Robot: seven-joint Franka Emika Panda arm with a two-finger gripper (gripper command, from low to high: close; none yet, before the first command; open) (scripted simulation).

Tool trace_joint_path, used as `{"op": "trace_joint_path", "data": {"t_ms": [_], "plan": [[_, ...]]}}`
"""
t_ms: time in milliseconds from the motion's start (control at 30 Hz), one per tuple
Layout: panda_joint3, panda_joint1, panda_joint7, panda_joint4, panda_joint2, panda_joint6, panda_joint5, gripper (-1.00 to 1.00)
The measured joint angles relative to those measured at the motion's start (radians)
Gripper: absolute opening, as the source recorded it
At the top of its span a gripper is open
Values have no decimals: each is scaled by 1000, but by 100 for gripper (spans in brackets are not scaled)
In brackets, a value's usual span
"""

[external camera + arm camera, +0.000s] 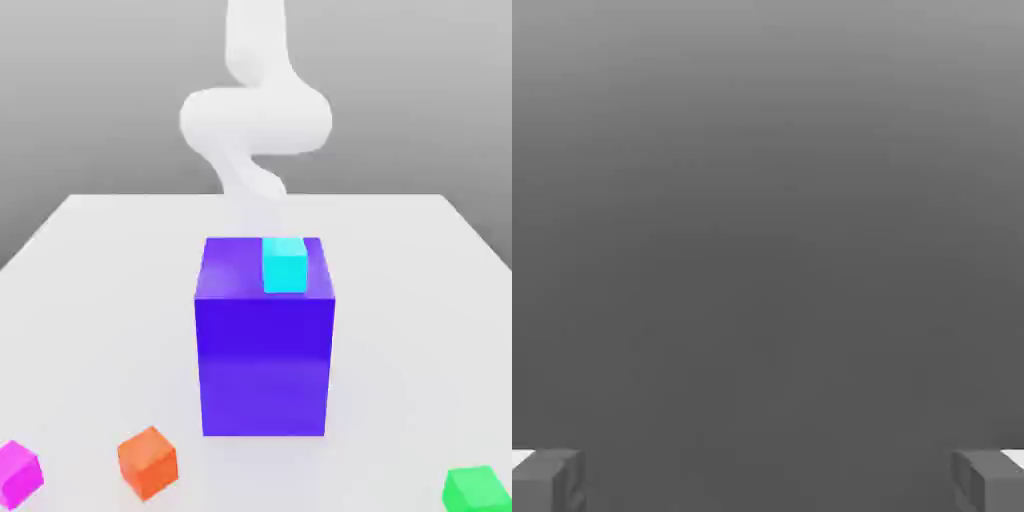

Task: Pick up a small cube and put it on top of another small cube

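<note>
The end effector (pixel 768 480) stands wide open and holds nothing; its two fingertips (pixel 547 480) sit far apart. The big blue-violet block (pixel 265 360) stands mid-bench (pixel 90 300) with a cyan cube (pixel 284 264) on top. The small pink cube (pixel 18 474) rests on the bench, well toward the exterior view's left of the block, beyond the orange cube (pixel 147 462)

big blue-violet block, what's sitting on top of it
A small cyan cube sits on the big blue-violet block, near its top face's front edge, toward the exterior view's right. The rest of the top is bare. Whatever lies directly behind the block is covered.
</note>
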Motion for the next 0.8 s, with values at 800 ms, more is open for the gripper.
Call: {"op": "trace_joint_path", "data": {"t_ms": [800], "plan": [[-248, -146, -172, 49, 875, 219, 226, 0]]}}
